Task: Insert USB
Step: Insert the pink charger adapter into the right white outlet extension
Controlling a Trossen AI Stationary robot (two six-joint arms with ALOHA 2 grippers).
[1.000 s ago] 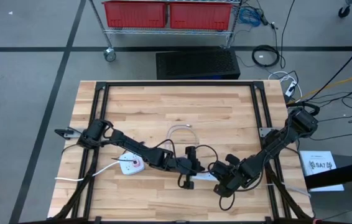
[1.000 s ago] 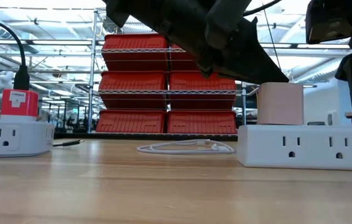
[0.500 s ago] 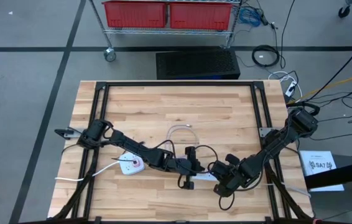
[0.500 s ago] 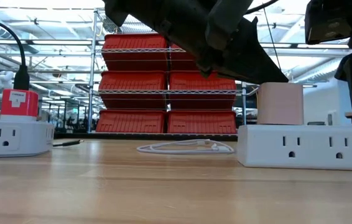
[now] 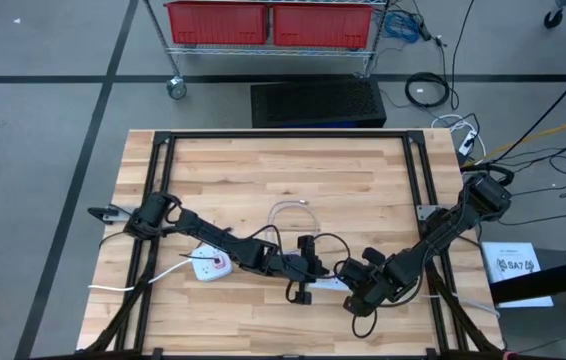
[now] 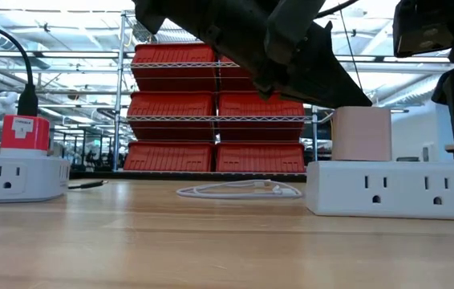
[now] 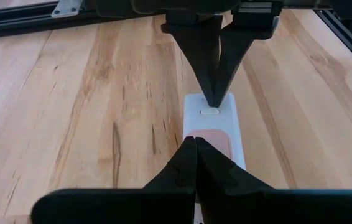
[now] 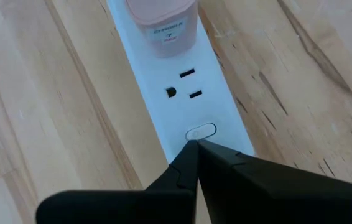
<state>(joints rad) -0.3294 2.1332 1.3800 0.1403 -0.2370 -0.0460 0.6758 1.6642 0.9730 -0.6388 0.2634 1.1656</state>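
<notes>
Near the front middle of the counter (image 5: 363,180), both arms meet over a white power strip (image 8: 226,134) with a pink charger (image 7: 217,142) plugged into it. The left hand (image 7: 194,142) hangs just above the charger, fingers pinched together on nothing. The right hand (image 8: 196,144) is also closed and empty, its tip right at the strip's small button (image 8: 201,132).

The white USB cable (image 5: 288,207) lies loose farther back on the counter, well apart from both hands. So I'd say the plugging-in itself hasn't begun and this looks like steadying or poking at the strip. Next, one hand would need to open, reach back for the cable's end and bring it to the charger.

The wrist views show the button and the closed fingertips, which the overhead view hides under the arms. The low view shows the charger standing upright, and a second socket block (image 6: 14,177) with a red plug (image 6: 25,132) off to the left.
</notes>
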